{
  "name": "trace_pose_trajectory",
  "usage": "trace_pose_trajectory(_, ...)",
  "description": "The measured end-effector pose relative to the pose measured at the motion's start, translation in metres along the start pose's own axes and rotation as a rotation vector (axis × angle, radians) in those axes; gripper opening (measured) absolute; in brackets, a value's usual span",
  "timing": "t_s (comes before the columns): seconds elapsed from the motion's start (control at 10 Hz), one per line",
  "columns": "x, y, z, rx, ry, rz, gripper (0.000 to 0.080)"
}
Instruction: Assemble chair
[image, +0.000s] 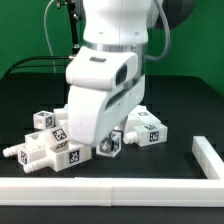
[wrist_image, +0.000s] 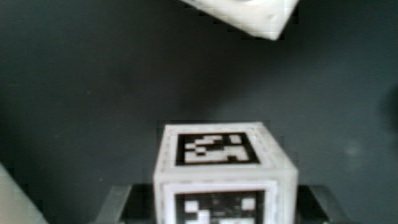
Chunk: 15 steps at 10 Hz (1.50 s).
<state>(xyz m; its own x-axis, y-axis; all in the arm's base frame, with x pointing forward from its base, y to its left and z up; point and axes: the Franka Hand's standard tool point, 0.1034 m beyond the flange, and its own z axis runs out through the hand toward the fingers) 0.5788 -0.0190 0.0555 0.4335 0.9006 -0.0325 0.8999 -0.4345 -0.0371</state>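
Several white chair parts (image: 50, 140) heaped lower left of exterior view; claw (image: 106, 148) straddling one tagged block (wrist_image: 221, 160), most likely gripping it. Grasp step; next, probably lifting.

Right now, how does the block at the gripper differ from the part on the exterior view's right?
The block sits between the jaws of the gripper; the right part lies outside them, unheld. The block looks small and cube-like; the right part looks wider. Both are white, tagged, on the black table.
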Motion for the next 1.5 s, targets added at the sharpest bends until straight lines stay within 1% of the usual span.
trace_pose_trajectory(0.1, -0.010, -0.011, -0.016, -0.007, -0.001, 0.004, 0.0283)
trace_pose_trajectory(0.2, -0.023, -0.022, -0.020, -0.009, 0.001, 0.011, 0.0283)
trace_pose_trajectory(0.3, -0.030, -0.025, -0.014, -0.002, -0.001, 0.021, 0.0284)
trace_pose_trajectory(0.5, -0.027, -0.023, -0.014, -0.005, -0.001, 0.018, 0.0284)
trace_pose_trajectory(0.6, -0.029, -0.023, -0.013, -0.005, 0.001, -0.004, 0.0284)
trace_pose_trajectory(0.7, -0.041, -0.024, -0.006, -0.009, 0.015, -0.076, 0.0284)
trace_pose_trajectory(0.8, -0.057, -0.031, -0.005, -0.004, 0.011, -0.090, 0.0284)
trace_pose_trajectory(0.9, -0.086, -0.036, -0.011, 0.000, 0.004, -0.140, 0.0284)
trace_pose_trajectory(1.0, -0.118, -0.035, -0.012, 0.005, 0.000, -0.175, 0.0284)
trace_pose_trajectory(1.1, -0.128, -0.034, -0.008, 0.015, -0.002, -0.144, 0.0284)
trace_pose_trajectory(1.2, -0.125, -0.035, -0.008, 0.015, -0.001, -0.150, 0.0284)
trace_pose_trajectory(1.4, -0.126, -0.035, -0.007, 0.016, -0.001, -0.148, 0.0284)
trace_pose_trajectory(1.5, -0.129, -0.036, -0.005, 0.021, -0.001, -0.166, 0.0284)
